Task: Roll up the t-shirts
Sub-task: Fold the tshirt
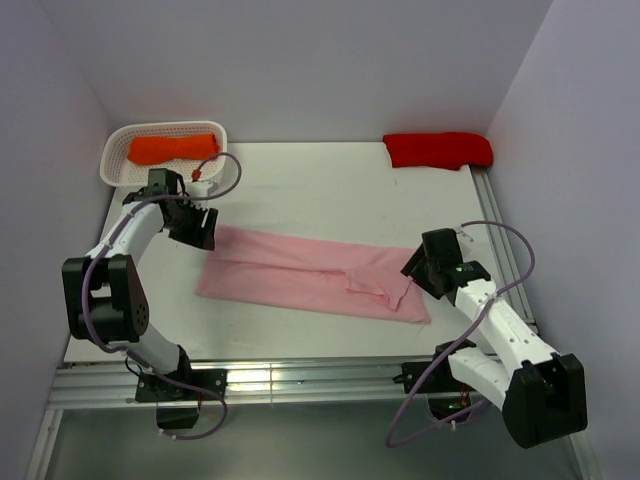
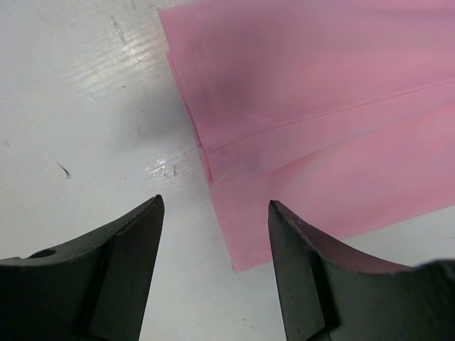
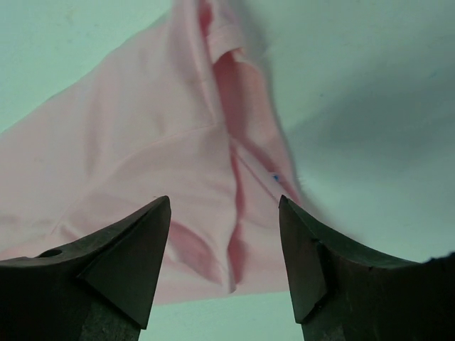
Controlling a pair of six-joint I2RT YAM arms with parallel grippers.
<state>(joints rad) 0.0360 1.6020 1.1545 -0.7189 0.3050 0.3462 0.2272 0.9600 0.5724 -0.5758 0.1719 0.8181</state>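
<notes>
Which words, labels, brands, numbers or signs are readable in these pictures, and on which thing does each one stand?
There is no readable text in any view.
pink t-shirt: plain cloth; a tiny blue speck sits at its folded edge, perhaps a tag, too small to read.
orange t-shirt, white basket, red t-shirt: no print visible.

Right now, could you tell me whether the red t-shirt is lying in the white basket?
No, the red t-shirt lies on the table at its far right corner, while the basket holds the orange one.
</notes>
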